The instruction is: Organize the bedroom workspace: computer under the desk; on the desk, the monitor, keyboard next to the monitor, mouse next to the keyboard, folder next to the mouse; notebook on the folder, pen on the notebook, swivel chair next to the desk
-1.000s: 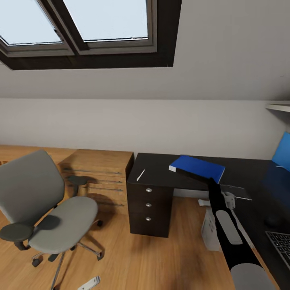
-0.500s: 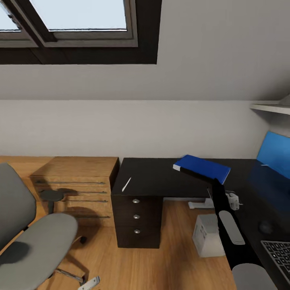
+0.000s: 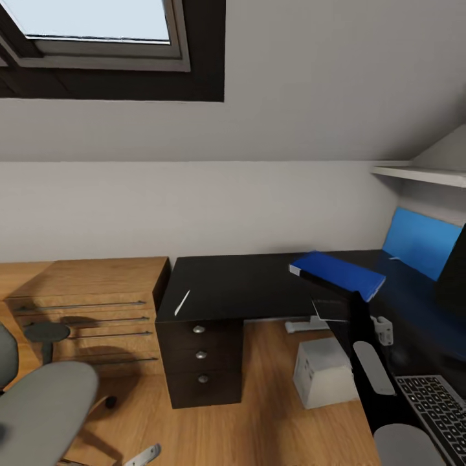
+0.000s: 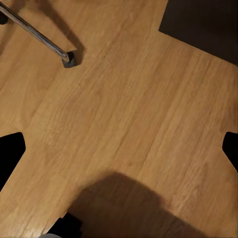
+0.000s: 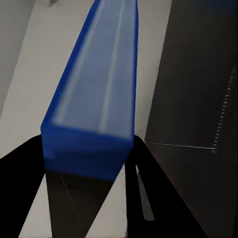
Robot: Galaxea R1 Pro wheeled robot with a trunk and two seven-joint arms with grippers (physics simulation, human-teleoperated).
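Observation:
My right gripper (image 3: 331,286) is shut on the near end of the bright-blue folder (image 3: 338,273), which it holds tilted over the glossy black desk (image 3: 246,285). In the right wrist view the folder (image 5: 96,94) runs away from the gripper (image 5: 89,161). A thin dark notebook (image 3: 330,310) lies on the desk beside my arm. The white pen (image 3: 182,302) lies near the desk's left front edge. The grey computer (image 3: 323,372) stands on the floor under the desk. The keyboard (image 3: 435,408) and the monitor's edge (image 3: 454,279) show at right. The swivel chair (image 3: 39,404) is at lower left. My left gripper (image 4: 124,144) hangs open over the floor.
Black drawers (image 3: 200,356) stand under the desk's left end, with low oak shelving (image 3: 84,310) beside them. A blue wall panel (image 3: 419,243) and a white shelf (image 3: 421,175) are at the right. A chair leg with its castor (image 4: 69,58) is on the wood floor.
The camera has swung right, so everything has slid left in the picture; the monitor's edge and more of the keyboard have come into view. The folder stays in my right gripper.

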